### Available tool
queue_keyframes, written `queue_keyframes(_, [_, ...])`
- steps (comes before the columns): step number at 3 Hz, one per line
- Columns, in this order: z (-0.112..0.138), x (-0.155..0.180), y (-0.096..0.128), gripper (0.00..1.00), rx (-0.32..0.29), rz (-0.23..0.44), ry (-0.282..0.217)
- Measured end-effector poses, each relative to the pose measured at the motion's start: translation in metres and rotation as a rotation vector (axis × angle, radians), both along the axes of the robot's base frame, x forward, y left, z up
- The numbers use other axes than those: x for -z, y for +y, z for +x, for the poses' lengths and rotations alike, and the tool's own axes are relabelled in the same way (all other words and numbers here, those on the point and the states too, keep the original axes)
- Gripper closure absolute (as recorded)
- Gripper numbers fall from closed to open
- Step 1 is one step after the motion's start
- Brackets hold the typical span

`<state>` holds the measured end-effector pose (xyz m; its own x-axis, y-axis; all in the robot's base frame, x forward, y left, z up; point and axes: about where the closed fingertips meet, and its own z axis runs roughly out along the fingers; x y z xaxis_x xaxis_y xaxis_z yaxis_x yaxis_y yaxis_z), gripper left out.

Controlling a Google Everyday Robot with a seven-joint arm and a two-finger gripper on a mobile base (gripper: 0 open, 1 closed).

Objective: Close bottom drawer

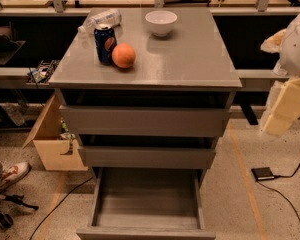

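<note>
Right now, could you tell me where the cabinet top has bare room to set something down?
The cabinet top is bare right of the orange and in front of the white bowl. Its back-left is crowded: soda can, plastic bottle. The gripper hangs beside the right edge.

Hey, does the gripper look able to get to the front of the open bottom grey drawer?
Probably yes. The gripper hangs right of the grey cabinet; the bottom drawer stands pulled out below. Only a small flat black box lies on the floor between, low enough to pass over.
</note>
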<state>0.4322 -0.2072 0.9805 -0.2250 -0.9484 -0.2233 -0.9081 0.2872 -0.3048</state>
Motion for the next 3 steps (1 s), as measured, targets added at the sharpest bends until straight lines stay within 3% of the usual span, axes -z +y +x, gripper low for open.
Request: queue_keyframes(3, [-0.037, 0.178, -0.027, 0.00, 0.208, 0.005, 0.277])
